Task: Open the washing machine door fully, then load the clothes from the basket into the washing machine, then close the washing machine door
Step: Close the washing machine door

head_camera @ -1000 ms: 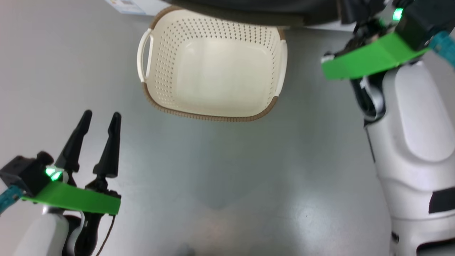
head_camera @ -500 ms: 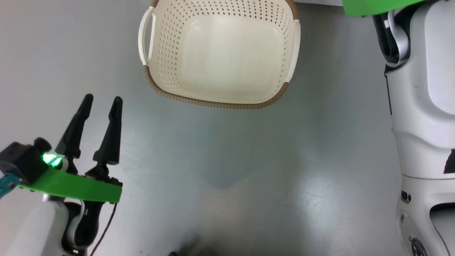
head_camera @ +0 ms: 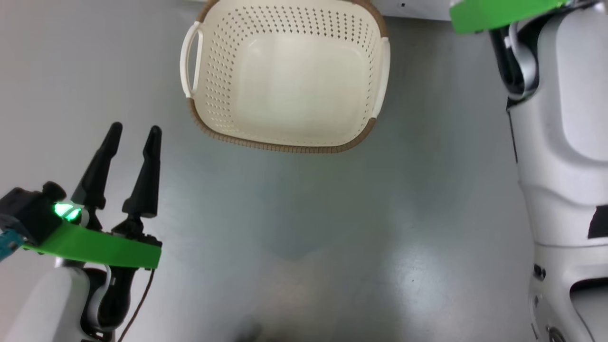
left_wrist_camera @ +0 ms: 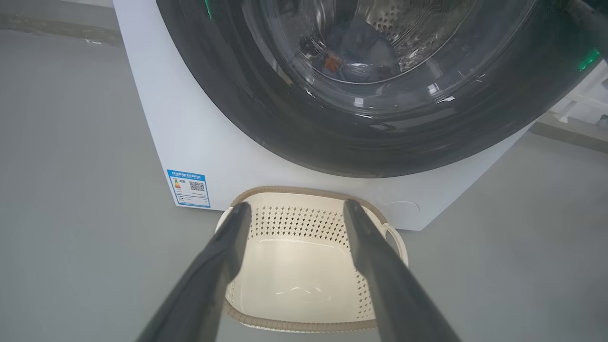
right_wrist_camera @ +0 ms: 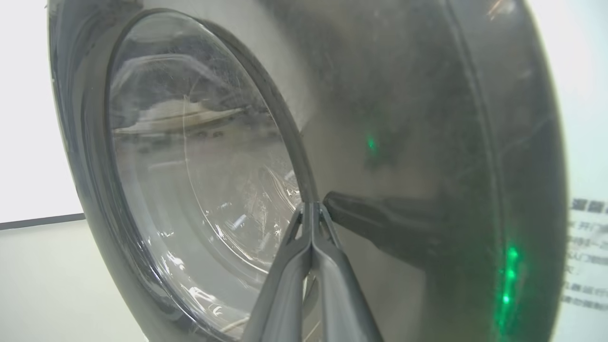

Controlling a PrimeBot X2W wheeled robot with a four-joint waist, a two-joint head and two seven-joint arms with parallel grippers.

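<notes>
The cream basket (head_camera: 285,147) stands empty on the grey floor, right in front of the white washing machine (left_wrist_camera: 199,142). Its glossy black door (left_wrist_camera: 266,109) lies against the machine's front. Through the glass I see the clothes (left_wrist_camera: 361,52), blue fabric with an orange print, inside the drum. My left gripper (head_camera: 135,128) hovers open at the lower left, apart from the basket, its fingers framing the basket (left_wrist_camera: 304,221) in the left wrist view. My right gripper (right_wrist_camera: 309,206) is shut on nothing, its tips touching the door (right_wrist_camera: 418,118) beside the glass bowl.
My pale right forearm (head_camera: 560,142) fills the right side of the head view. A blue energy sticker (left_wrist_camera: 189,188) and a round service flap (left_wrist_camera: 401,209) sit low on the machine's front. Bare grey floor lies between me and the basket.
The head camera has shifted. The dark door edge that overhung the basket a second ago has left the head view, and my right wrist has moved up and away. Left gripper stays open.
</notes>
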